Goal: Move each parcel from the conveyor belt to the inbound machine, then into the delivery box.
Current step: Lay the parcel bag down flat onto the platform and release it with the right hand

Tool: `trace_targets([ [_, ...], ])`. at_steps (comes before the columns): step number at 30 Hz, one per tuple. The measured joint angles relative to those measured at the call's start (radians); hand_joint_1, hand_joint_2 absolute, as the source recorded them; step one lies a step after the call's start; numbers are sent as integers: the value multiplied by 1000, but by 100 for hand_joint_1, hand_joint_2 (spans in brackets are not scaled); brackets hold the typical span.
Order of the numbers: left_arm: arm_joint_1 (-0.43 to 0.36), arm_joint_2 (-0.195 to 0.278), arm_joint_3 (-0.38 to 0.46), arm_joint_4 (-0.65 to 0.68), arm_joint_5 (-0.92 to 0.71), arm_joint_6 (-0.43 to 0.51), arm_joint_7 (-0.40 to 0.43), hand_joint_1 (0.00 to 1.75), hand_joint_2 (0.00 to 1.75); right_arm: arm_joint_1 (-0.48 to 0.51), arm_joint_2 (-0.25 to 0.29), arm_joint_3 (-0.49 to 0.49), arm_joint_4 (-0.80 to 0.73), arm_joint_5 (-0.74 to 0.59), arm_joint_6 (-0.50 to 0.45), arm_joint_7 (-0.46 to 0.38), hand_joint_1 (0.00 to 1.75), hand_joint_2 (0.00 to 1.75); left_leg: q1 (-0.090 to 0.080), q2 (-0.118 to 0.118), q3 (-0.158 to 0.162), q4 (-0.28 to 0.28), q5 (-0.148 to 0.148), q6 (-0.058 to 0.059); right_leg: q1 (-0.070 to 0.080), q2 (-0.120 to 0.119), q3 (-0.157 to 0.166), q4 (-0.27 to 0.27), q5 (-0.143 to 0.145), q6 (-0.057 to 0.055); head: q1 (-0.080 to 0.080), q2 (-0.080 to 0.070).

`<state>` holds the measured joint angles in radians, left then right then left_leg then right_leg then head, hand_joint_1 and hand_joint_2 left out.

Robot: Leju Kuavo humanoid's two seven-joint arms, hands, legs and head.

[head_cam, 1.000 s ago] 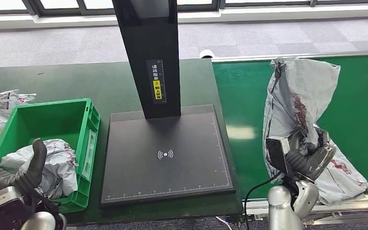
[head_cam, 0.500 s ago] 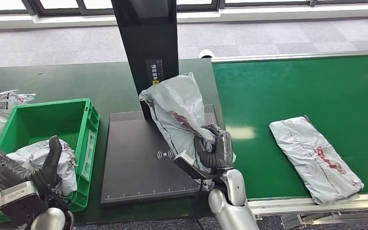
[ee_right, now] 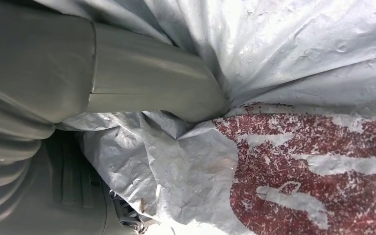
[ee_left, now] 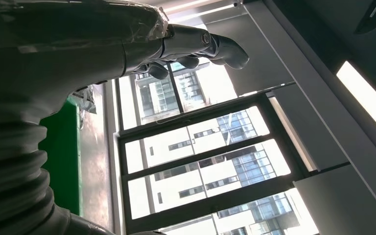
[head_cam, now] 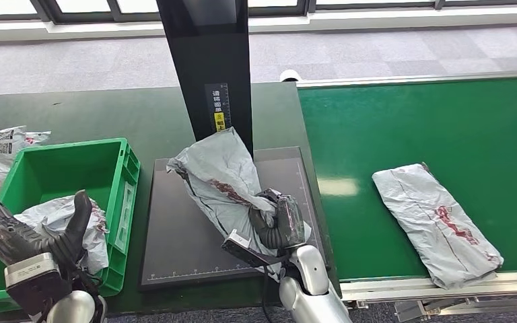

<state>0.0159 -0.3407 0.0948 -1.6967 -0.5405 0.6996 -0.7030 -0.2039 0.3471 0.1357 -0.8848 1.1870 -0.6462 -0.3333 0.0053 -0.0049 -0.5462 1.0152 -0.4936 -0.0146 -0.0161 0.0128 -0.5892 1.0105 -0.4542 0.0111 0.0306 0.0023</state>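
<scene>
**Parcel held over the scanner plate**

Dark green tabletop is carrying the inbound machine (head_cam: 232, 222) at centre frame. Right hand (head_cam: 277, 225) is gripping a crumpled grey parcel (head_cam: 219, 178) with red print, fingers wrapped around it, long axis slanting toward upper left. Green delivery box (head_cam: 118, 158) at lower left is holding another grey parcel (head_cam: 57, 215). Left hand (head_cam: 30, 239) is hovering there, fingers slightly curled.

Your head view looks down on the inbound machine (head_cam: 232, 222); the left wrist faces windows; the right wrist presses close against the parcel (ee_right: 284, 147).
</scene>
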Motion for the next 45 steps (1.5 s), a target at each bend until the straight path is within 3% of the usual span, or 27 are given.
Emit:
trace_targets([
  [1,0,0,0,0,0,0,0,0,175,0,0,0,4,3,1,4,0,175,0,0,0,0,0,0,0,0,0,0,0,0,0,0],
  [8,0,0,0,1,-2,0,0,0,175,-3,0,1,30,10,-3,19,0,175,0,0,0,0,0,0,0,0,0,0,0,0,0,0],
  [12,0,0,0,1,-2,0,0,0,175,-3,0,1,33,6,-3,18,0,0,0,0,0,0,0,0,0,0,0,0,0,0,0,0],
  [22,0,0,0,1,1,0,0,0,175,-4,0,1,39,13,-11,28,0,0,0,0,0,0,0,0,0,0,0,0,0,0,0,0],
  [26,0,0,0,2,1,0,0,0,175,2,0,0,26,-48,-40,-31,0,0,0,0,0,0,0,0,0,0,0,0,0,0,0,0],
  [31,-1,1,0,4,-2,0,0,0,175,47,-4,-31,-183,-336,-55,-255,0,0,-1,0,0,0,0,0,-1,0,-1,0,0,0,0,0],
  [34,-3,1,0,19,-12,0,0,0,175,78,-7,-65,-338,-471,-57,-343,0,0,-1,0,0,0,0,0,-1,1,-2,0,0,0,0,0],
  [39,-10,1,-3,56,-42,0,0,0,175,114,-12,-97,-526,-541,-56,-365,0,0,-2,2,0,0,-1,0,-1,2,-2,0,0,0,0,0],
  [45,-16,1,-7,84,-55,0,3,0,175,135,-14,-109,-628,-550,-56,-365,0,0,-2,2,0,0,-1,0,-1,2,-2,0,0,0,0,0],
])
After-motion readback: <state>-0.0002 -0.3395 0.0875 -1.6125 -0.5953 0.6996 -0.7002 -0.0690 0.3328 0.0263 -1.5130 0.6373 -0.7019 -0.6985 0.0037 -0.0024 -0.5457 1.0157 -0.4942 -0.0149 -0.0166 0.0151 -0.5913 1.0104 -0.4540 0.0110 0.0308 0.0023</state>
